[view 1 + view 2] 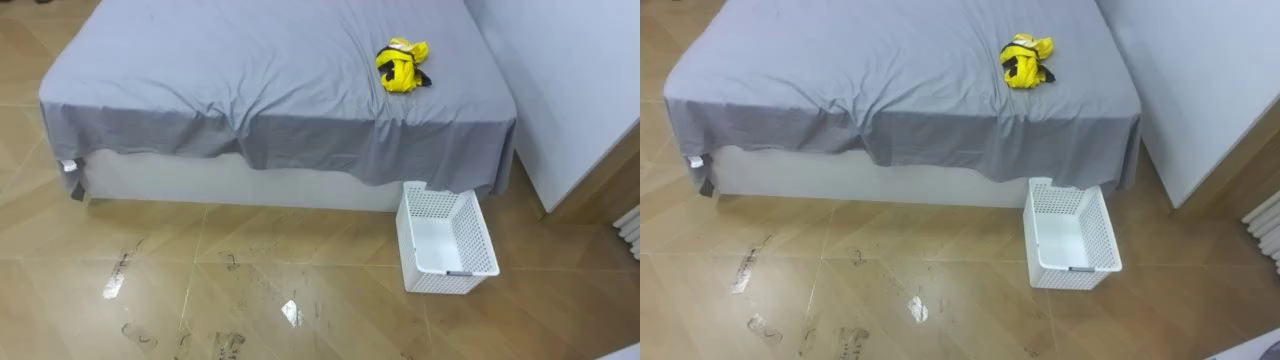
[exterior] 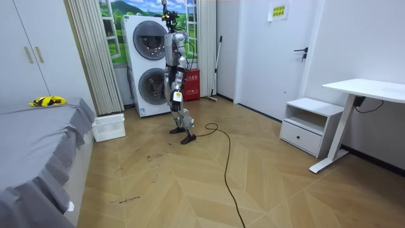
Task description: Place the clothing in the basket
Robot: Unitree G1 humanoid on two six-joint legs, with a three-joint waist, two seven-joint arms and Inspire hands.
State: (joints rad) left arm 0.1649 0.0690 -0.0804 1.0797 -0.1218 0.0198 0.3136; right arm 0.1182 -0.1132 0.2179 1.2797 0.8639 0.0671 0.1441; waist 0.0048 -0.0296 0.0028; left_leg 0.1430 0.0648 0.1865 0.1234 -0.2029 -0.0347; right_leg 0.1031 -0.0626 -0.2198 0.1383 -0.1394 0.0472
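Observation:
A crumpled yellow and black garment (image 1: pixel 402 66) lies on the grey bed (image 1: pixel 250 70), near its right front corner. A white perforated basket (image 1: pixel 482 238) stands empty on the wooden floor just below that corner, against the bed's side. In the room view I stand upright a few steps from the bed, by the stacked washing machines (image 2: pixel 149 63), with the basket (image 2: pixel 109 128) between me and the bed's far end. One hand (image 2: pixel 176 96) hangs at my side there, too small to read. The garment (image 2: pixel 47 101) shows as a yellow heap on the bed.
A white wall panel (image 1: pixel 580 90) rises right of the bed, with a pleated curtain at the edge. Wooden floor with scuff marks stretches in front. Behind me are a white desk (image 2: pixel 367 88), a low cabinet (image 2: pixel 310 123) and a door.

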